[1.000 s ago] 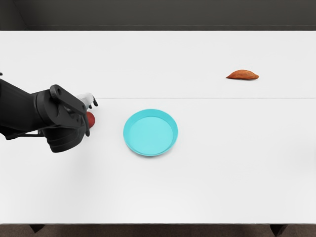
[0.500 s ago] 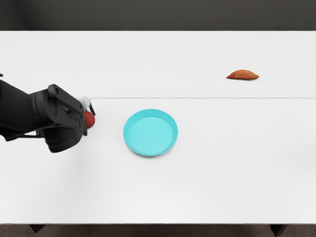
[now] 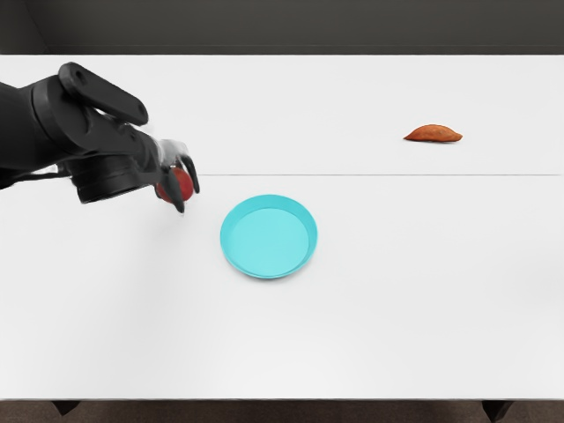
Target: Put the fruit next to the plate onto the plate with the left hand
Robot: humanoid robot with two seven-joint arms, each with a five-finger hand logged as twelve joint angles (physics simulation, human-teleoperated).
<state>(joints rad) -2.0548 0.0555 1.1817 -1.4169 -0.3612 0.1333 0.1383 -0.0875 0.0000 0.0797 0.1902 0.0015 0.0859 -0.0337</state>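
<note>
Left hand [image 3: 145, 172], matte black, clenched on smooth round red fruit [image 3: 181, 182], just left of shallow round turquoise plate [image 3: 226, 236], not on it. Tapered orange sweet potato [image 3: 433, 134] far right of plate.

A white table [image 3: 370, 335] fills the frame, with a thin seam [image 3: 397, 174] running across its middle. A turquoise plate [image 3: 269, 236] sits just left of centre, and an orange-brown sweet potato [image 3: 433, 134] lies well apart, upper right.
</note>
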